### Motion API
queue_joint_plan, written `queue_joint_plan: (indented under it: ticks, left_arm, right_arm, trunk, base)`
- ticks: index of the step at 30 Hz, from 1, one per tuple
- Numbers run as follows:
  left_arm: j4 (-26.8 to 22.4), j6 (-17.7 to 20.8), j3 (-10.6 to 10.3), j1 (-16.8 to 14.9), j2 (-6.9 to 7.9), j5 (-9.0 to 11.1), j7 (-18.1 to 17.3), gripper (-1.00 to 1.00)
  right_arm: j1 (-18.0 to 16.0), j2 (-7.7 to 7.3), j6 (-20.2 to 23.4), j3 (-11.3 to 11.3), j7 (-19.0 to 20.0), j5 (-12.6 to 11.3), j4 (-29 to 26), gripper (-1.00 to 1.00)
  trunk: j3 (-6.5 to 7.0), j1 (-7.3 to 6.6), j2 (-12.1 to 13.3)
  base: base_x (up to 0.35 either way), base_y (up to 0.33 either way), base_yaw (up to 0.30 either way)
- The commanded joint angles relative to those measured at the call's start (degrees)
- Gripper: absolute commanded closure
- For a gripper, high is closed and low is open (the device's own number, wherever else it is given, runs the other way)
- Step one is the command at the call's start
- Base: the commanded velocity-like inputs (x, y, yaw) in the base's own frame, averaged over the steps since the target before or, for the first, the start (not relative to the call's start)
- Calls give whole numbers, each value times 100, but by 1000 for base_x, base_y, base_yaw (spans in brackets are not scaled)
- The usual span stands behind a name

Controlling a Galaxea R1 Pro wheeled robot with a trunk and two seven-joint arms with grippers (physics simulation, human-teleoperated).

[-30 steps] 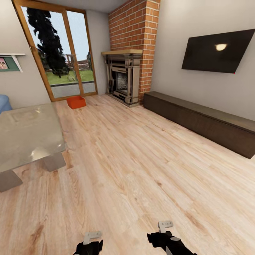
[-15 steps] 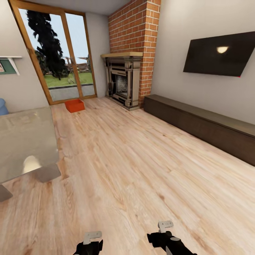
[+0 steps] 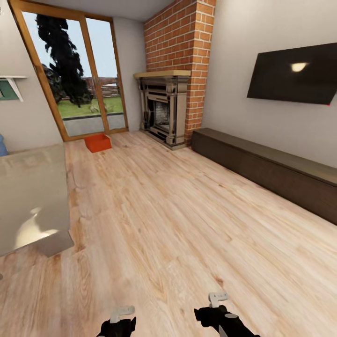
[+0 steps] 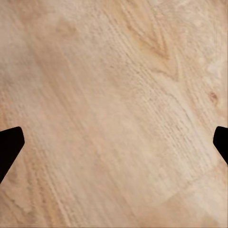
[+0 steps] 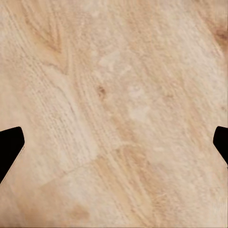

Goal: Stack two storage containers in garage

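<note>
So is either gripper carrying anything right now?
No. In both wrist views the left gripper and right gripper are open over bare wood floor. One storage container sits by the glass door.

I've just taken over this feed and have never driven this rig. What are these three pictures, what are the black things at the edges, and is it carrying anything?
The large picture is from the robot's head camera, looking down over a living room. The left end effector and the right end effector sit low in it. The other two pictures come from cameras on each wrist, pointing at the wood floor; the black shapes at their edges are the fingers, spread wide with nothing between them. So nothing is carried. One orange storage container sits on the floor by the glass door, left of the brick fireplace.
</note>
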Motion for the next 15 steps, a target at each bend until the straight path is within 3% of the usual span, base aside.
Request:
queue_joint_plan:
  ticks: [1, 15]
  left_arm:
    - [5, -20, 47, -4, -4, -55, -4, -100]
    - [5, -20, 47, -4, -4, -54, -4, -100]
  right_arm:
    - [0, -2, 37, 11, 8, 29, -14, -100]
    - [0, -1, 38, 22, -2, 29, -12, -100]
  trunk:
    - [0, 3, -2]
    - [69, 3, -2]
  base:
    - [344, 0, 78]
    - [344, 0, 93]
